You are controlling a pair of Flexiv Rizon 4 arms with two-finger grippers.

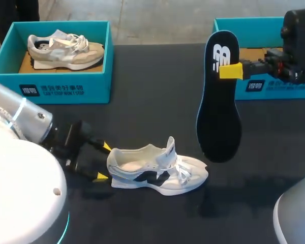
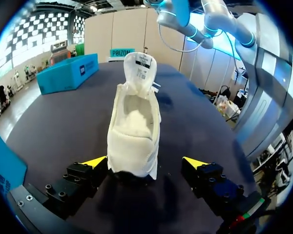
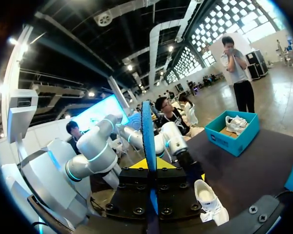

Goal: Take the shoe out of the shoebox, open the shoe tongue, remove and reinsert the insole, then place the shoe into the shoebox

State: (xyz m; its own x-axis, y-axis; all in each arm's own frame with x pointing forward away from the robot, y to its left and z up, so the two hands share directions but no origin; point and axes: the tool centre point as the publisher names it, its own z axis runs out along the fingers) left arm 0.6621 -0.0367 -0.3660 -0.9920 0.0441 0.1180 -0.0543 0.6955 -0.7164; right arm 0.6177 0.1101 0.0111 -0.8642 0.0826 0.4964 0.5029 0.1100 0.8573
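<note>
Left gripper (image 1: 102, 161) is found spread wide about the heel of the white-and-navy lace-up sneaker (image 1: 157, 170), one yellow tip on each side. A gap shows beside the heel in the left wrist view, so nothing is held. The sneaker is stood on the dark tabletop (image 1: 142, 76), tongue raised and opening exposed. Above and just beyond the sneaker's toe, the black foam insole (image 1: 219, 101) is hung on end, broad forefoot downward, clamped near its heel end by the right gripper (image 1: 231, 71). Farther beyond the toe, the teal cardboard shoebox (image 1: 284, 91) is partly hidden by that gripper. Beyond the heel, a second teal cardboard box (image 1: 66, 86) holding a beige sneaker (image 1: 66, 50) is noted. Removal of the insole is judged complete and reinsertion is in hand. The forefoot must be lowered and angled into the opening while the heel is steadied.
</note>
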